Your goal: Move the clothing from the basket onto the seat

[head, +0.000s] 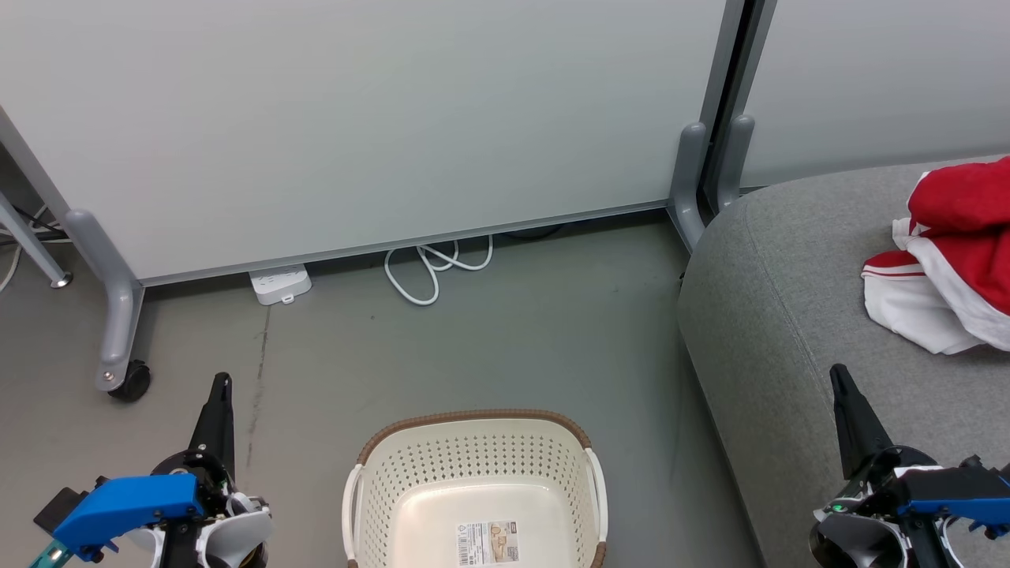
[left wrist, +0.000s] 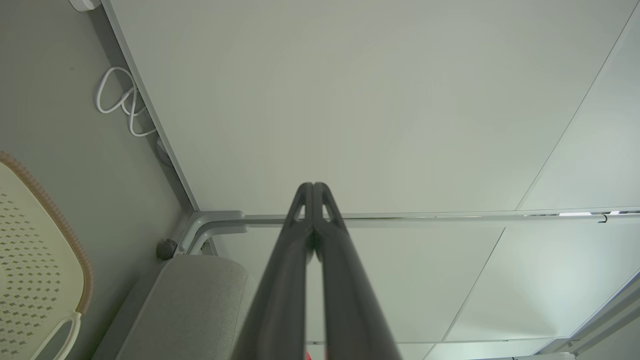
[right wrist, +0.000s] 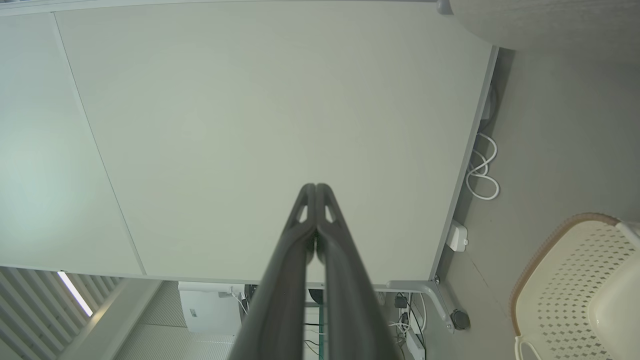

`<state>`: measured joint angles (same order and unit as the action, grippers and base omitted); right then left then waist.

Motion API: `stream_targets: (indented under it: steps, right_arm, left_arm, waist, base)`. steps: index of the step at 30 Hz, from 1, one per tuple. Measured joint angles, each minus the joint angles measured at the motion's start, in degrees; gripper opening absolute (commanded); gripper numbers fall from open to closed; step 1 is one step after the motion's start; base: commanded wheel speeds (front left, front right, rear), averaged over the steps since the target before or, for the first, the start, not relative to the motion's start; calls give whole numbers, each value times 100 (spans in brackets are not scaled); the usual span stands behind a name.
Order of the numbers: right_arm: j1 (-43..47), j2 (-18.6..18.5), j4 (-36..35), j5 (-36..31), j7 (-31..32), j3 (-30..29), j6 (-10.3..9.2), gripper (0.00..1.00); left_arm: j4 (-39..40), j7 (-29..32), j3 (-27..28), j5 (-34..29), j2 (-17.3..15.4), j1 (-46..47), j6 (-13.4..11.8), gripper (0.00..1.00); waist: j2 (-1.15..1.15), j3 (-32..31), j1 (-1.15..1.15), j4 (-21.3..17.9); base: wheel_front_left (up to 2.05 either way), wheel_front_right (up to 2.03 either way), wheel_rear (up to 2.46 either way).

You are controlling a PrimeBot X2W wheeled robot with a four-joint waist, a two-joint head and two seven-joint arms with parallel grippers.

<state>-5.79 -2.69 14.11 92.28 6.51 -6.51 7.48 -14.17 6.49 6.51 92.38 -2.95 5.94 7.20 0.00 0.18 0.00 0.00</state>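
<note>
Looking down from the head, you find the basket (head: pixel 473 416) on the floor at 6 o'clock: an oval of cream plastic with perforated walls, a brown braided-look rim and white side handles, its smooth base bare around a barcode sticker (head: pixel 488 543). At 3 o'clock the seat (head: pixel 769 315) bulges in, grey woven upholstery with a rounded edge and a faint seam line. The clothing (head: pixel 959 252) lies crumpled on that cushion towards 2 o'clock, soft bright-red fabric with white panels and thin striped trim, well apart from the basket. A looped white cable (head: pixel 430 272) sits just left of centre and a white power strip (head: pixel 278 284) at 9 o'clock, both under the pale matte partition (head: pixel 355 118). Your left jaws, at 8 o'clock, are pressed fully together, the long dark fingers (head: pixel 215 426) meeting at the tip and holding nothing. Your right jaws, at 4 o'clock over the seat's edge, are likewise closed tip to tip, their fingers (head: pixel 856 430) gripping nothing.
</note>
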Motion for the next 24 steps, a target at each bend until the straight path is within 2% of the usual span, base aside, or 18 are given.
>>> stream_targets:
  steps: [24]
  right_arm:
    - [-9,0,-1,5,0,-1,0,0]
  left_arm:
    - [1,0,3,-1,0,1,1,0]
  waist:
    - [0,0,0,0]
  base:
    - [0,0,0]
